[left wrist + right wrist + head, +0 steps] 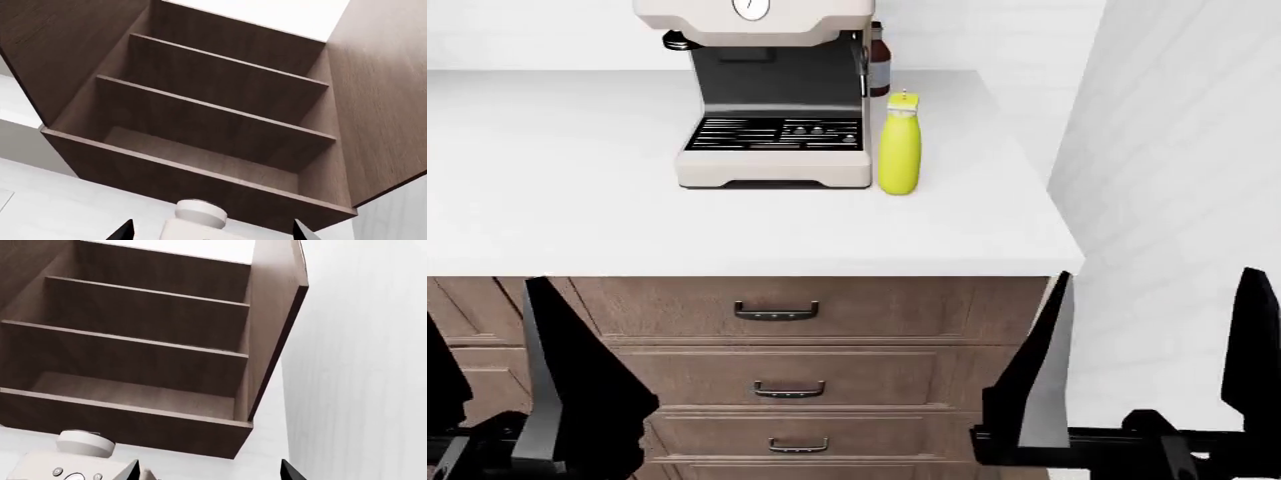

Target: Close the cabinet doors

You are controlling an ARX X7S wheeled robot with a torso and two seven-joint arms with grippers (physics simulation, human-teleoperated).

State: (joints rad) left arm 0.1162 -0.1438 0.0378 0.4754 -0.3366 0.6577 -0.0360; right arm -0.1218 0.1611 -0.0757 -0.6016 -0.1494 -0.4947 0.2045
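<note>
Nothing of the task has been accomplished, as far as can be judged: the wall cabinet point(200, 125) is seen from below in both wrist views with its shelves fully exposed and both doors swung wide. The left door point(60, 45) is seen in the left wrist view standing out from the carcass on one side, and the right door point(277, 325) is seen edge-on in the right wrist view, projecting outward beside the white wall point(360, 360). The cabinet is placed above and ahead of both pincers, well apart from them, and no contact with either door has been made. In the head view the left gripper point(487, 400) and the right gripper point(1154, 380) are held low, in front of the drawer bank point(781, 380) and below the countertop point(561, 200); the fingers of each are spread wide apart and nothing is pinched between them. Beyond the pincers, on the countertop, an espresso machine point(777, 100) is set with a yellow bottle point(900, 145) just beside it and a dark bottle point(880, 60) partly hidden behind it. Both doors are left to be pushed shut, so it is judged that the arms must first be raised well above the countertop before either panel can be reached.
</note>
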